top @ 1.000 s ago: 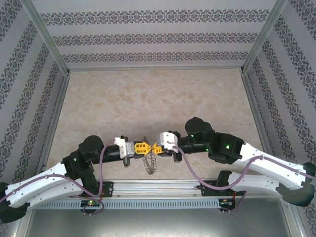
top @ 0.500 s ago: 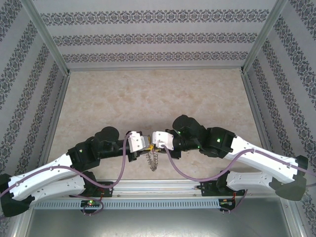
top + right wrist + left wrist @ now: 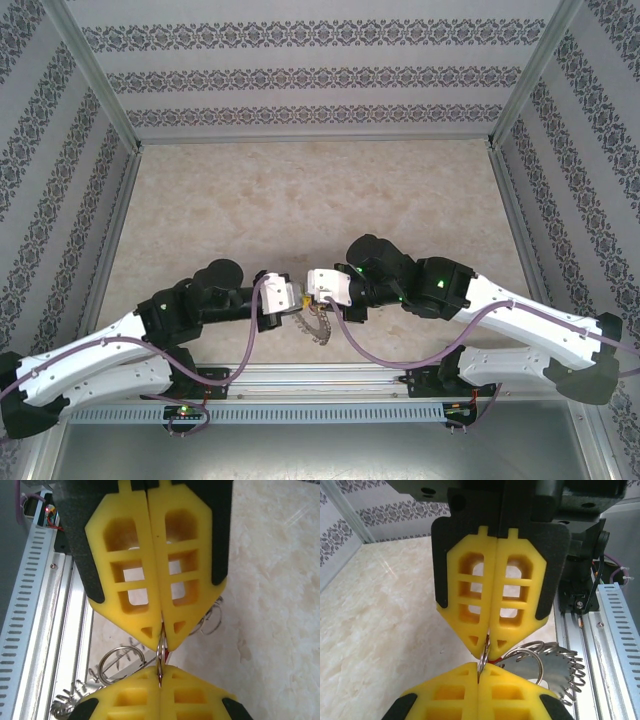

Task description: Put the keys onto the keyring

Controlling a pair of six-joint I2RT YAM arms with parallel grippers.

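My left gripper (image 3: 292, 298) and right gripper (image 3: 307, 294) meet tip to tip above the near edge of the table. In the left wrist view the left gripper (image 3: 489, 639) is shut on a small split ring (image 3: 484, 655) seen edge-on, and the right gripper (image 3: 479, 672) grips the same ring from above. The right wrist view mirrors this: right gripper (image 3: 162, 639), split ring (image 3: 160, 656), left gripper (image 3: 160, 677). A sliver of the key's red head (image 3: 496, 658) peeks beside the ring; the rest is hidden. The keyring (image 3: 565, 665), with its chain-like edge, hangs off to the side (image 3: 318, 326).
The beige marbled table (image 3: 300, 200) stretches away behind the grippers. An aluminium rail (image 3: 320, 378) and a slotted cable duct (image 3: 620, 625) run just below the hanging keyring. Patterned walls (image 3: 60, 200) box in the sides and back. Purple cables (image 3: 370, 345) loop off both wrists.
The two grippers have closed up until their tips nearly touch, the left arm reaching rightward. The hanging keyring has swung from straight down toward the right.
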